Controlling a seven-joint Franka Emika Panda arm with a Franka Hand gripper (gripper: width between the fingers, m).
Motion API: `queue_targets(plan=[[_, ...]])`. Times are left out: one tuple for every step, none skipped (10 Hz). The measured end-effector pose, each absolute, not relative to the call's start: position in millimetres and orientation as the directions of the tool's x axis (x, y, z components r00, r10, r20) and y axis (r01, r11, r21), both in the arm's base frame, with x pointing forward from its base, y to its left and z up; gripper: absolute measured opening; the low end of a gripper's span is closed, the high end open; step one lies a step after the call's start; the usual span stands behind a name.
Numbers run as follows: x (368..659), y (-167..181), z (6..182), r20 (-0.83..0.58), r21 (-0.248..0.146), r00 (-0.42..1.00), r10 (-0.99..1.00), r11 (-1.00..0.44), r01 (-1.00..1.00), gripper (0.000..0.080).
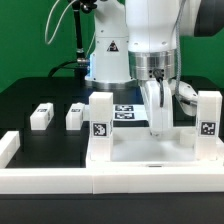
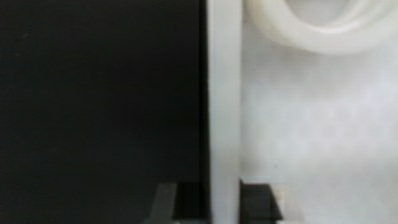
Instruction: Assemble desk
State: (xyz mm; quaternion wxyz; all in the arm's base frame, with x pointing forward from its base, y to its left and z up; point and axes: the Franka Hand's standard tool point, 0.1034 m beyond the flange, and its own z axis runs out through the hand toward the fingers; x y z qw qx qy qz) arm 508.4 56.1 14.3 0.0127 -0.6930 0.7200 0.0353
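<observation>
Gripper [image 1: 158, 126] straddles the desk panel [image 1: 150, 153] rim, most likely grasping it; with upright legs [image 1: 100, 116] apparently fitted, the loose legs [image 1: 41, 116] likely need careful fetching next

Four white legs [image 1: 40, 117] [image 1: 74, 117] [image 1: 100, 118] [image 1: 208, 118] are counted in all. One large panel [image 1: 130, 150] is seen, and one marker board [image 1: 126, 109] is also counted.

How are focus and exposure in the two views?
Exterior view: even light, fairly sharp, but the large white plastic rimmed tray panel loses detail to overexposure. Wrist view: soft focus throughout; the panel's rim and the black table are flat, textureless areas.
</observation>
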Motion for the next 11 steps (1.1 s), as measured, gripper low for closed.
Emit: queue_targets(plan=[[509.7,51.3,15.7,-0.066,0.016,0.038,-0.997,-0.039,-0.999,0.0062],[505.2,33.8,17.5,-0.076,-0.002,0.13,-0.989,-0.13,-0.991,0.0062],[498.6,19.8,18.4,-0.081,-0.004,0.192,-0.978,-0.192,-0.981,0.0062],[493.0,8.6,17.3,-0.084,-0.005,0.297,-0.951,-0.297,-0.955,0.0062],[486.2,-1.7,15.8,-0.099,0.003,0.376,-0.921,-0.378,-0.926,0.0064],[483.3,-7.1,14.7,-0.108,0.003,0.444,-0.889,-0.447,-0.894,0.0064],[477.7,-7.8,12.1,-0.113,0.004,0.518,-0.848,-0.522,-0.853,0.0064],[476.6,-5.4,12.1,-0.109,0.001,0.586,-0.803,-0.589,-0.808,0.0065],[474.9,-10.1,11.9,-0.111,-0.002,0.625,-0.773,-0.629,-0.778,0.0065],[474.4,-12.3,11.9,-0.111,-0.007,0.66,-0.743,-0.663,-0.749,0.0065],[474.2,-15.2,12.0,-0.108,-0.011,0.699,-0.707,-0.703,-0.712,0.0065]])
